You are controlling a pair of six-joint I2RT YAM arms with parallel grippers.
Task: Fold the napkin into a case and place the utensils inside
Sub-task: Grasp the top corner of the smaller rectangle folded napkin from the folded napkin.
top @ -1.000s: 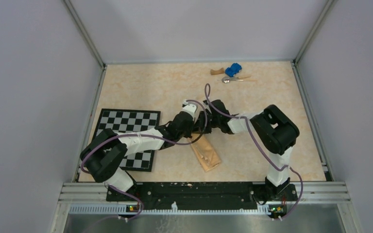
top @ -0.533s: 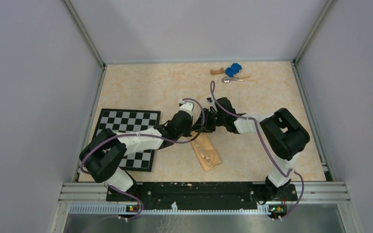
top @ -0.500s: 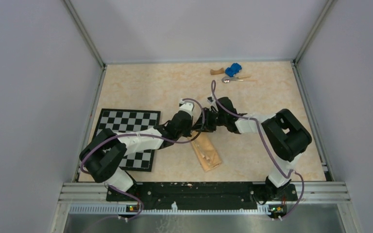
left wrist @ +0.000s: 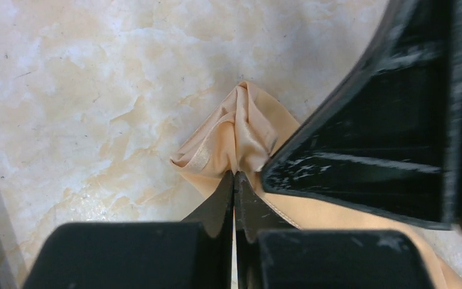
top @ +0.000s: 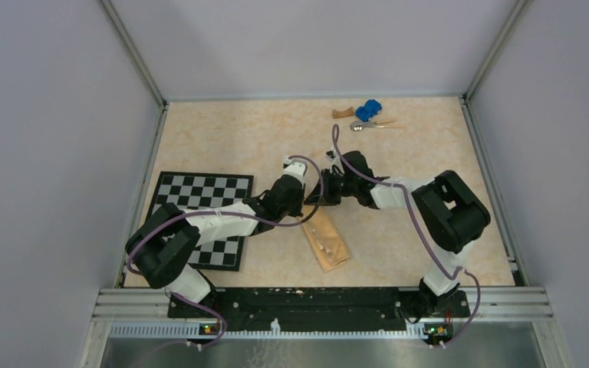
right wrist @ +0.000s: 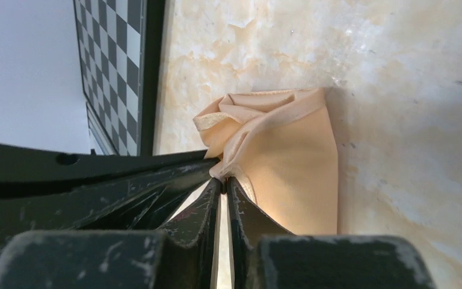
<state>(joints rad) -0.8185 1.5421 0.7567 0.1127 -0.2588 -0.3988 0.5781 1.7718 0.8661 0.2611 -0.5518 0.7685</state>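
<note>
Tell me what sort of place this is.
Probably a lab robot test cell, not a dining room: plain grey walls on metal posts box in the table, a left arm and right arm are bolted at its near edge, and a checkerboard mat and toy car lie on it.

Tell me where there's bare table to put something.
Free: the far-left stretch beyond the checkerboard mat, and the near patch right of the napkin. Crowded: mid-table, where left tool and right tool pinch the napkin, and around the toy car and spoon.
</note>
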